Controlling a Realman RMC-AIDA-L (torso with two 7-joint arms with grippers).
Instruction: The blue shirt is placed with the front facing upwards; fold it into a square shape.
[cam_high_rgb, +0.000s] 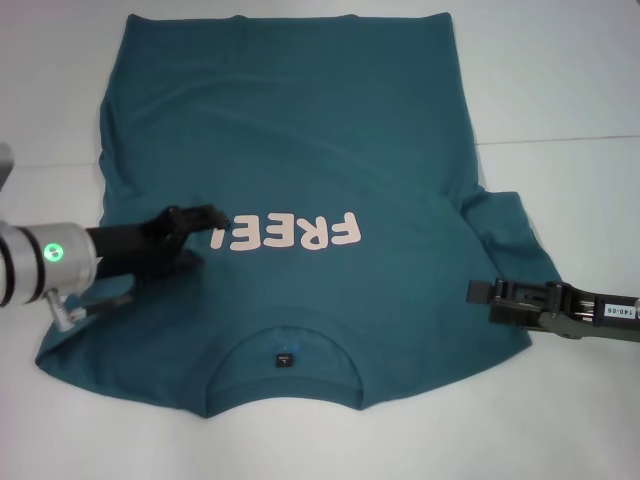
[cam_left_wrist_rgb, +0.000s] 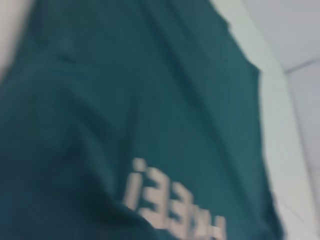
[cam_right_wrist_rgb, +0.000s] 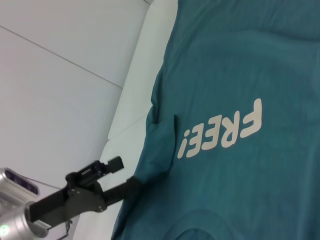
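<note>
Two grippers flank your blue shirt (cam_high_rgb: 300, 180), which lies flat, front up, on the white table (cam_high_rgb: 570, 90), collar at 6 o'clock, hem at 12, long axis 6-to-12. Your left gripper (cam_high_rgb: 200, 235) looks open over the folded-in left sleeve at 9; the right gripper (cam_high_rgb: 480, 296), jaws unclear, sits at 3 by the spread right sleeve (cam_high_rgb: 510, 235), likely your next fold

A plain white table (cam_high_rgb: 560, 90) fills the background; faint seams, perhaps panel joints, cross its surface.
</note>
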